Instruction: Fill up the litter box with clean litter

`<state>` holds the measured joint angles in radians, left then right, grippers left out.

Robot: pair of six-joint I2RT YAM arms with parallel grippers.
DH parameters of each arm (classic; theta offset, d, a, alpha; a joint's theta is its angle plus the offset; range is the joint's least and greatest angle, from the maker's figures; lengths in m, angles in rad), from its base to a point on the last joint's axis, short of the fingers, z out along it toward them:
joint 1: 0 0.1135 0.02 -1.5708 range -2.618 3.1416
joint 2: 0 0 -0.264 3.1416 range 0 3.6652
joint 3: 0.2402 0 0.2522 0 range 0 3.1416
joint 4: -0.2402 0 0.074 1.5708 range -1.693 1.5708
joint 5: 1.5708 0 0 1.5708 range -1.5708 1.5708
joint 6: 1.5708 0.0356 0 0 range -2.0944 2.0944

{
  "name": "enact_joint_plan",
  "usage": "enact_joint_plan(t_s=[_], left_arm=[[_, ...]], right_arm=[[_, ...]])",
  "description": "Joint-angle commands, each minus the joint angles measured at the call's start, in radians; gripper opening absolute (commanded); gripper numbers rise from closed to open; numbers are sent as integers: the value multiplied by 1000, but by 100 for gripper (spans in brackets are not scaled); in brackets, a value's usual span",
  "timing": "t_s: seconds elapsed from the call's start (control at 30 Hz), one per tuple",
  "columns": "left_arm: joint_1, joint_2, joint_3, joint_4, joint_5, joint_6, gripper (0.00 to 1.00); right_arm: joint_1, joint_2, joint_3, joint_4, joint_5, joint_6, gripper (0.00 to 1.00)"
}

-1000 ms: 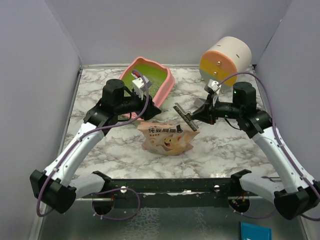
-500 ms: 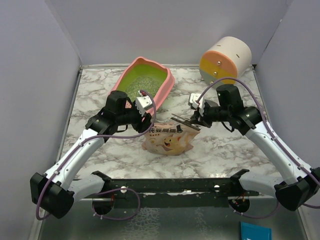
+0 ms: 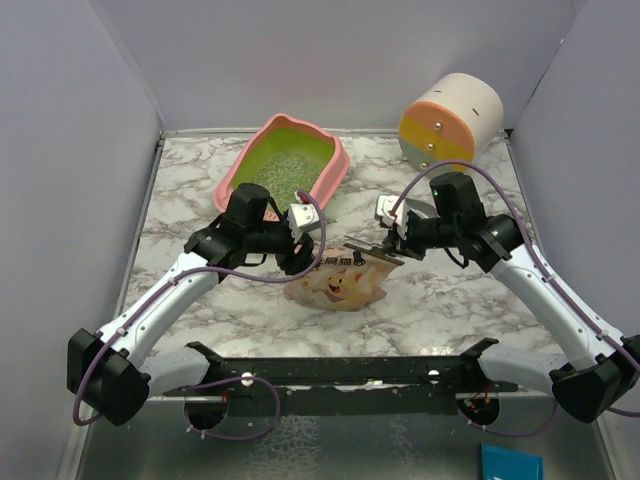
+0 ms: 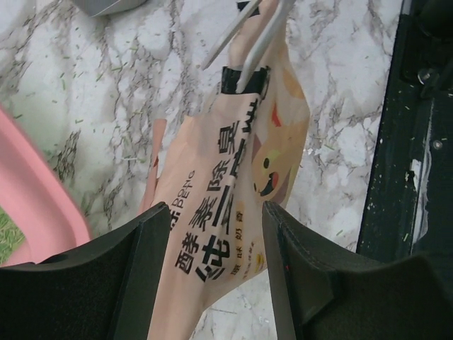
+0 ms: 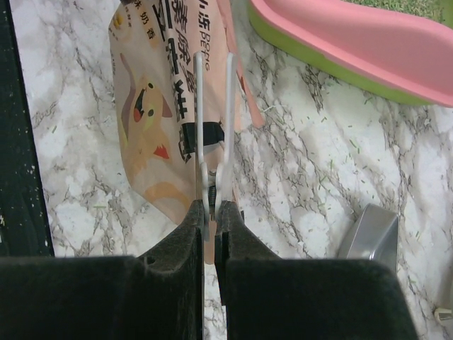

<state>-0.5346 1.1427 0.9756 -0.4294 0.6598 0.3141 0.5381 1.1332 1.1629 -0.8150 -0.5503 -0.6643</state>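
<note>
The pink litter box [image 3: 334, 176] with its lime-green interior stands at the back left, and clean litter [image 3: 284, 166] lies in it. Its rim shows in the right wrist view [image 5: 340, 28] and the left wrist view [image 4: 35, 205]. A beige-orange cat pouch [image 3: 335, 280] lies on the table in front of it. My left gripper [image 3: 305, 262] is open, its jaws on either side of the pouch's end [image 4: 212, 234]. My right gripper [image 3: 385, 242] is shut on a white clip [image 5: 212, 106] whose far end lies over the pouch [image 5: 152, 120].
The round cream-orange-yellow drawer cabinet [image 3: 450, 120] stands at the back right. A grey metal scoop [image 5: 368, 230] lies on the marble right of the pouch. Loose granules are scattered on the table. A black frame [image 3: 340, 370] runs along the near edge.
My left gripper has moved from over the litter box down and toward the front to the pouch. My right gripper has carried the clip down.
</note>
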Motion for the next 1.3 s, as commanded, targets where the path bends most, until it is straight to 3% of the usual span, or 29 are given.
enact_joint_plan(t_s=[0.0, 0.37, 0.6, 0.7, 0.83, 0.93, 1.27], left_arm=[[-30, -7, -6, 16, 89, 58, 58], [-57, 83, 5, 50, -173, 108, 59], [-63, 91, -3, 73, -178, 135, 57], [-66, 90, -6, 70, -145, 147, 45], [-68, 89, 0, 70, -89, 153, 15], [-74, 81, 12, 68, -57, 152, 0], [-105, 2, -5, 69, 5, 180, 0]], right_arm=[[12, -14, -8, -24, -3, -13, 1], [33, 56, 26, -41, 32, -30, 1], [56, 98, 36, -57, 31, -44, 1], [67, 106, 40, -61, 25, -52, 1], [83, 124, 46, -65, 36, -65, 1], [97, 140, 52, -61, 44, -77, 1], [106, 198, 76, -37, 52, -92, 1]])
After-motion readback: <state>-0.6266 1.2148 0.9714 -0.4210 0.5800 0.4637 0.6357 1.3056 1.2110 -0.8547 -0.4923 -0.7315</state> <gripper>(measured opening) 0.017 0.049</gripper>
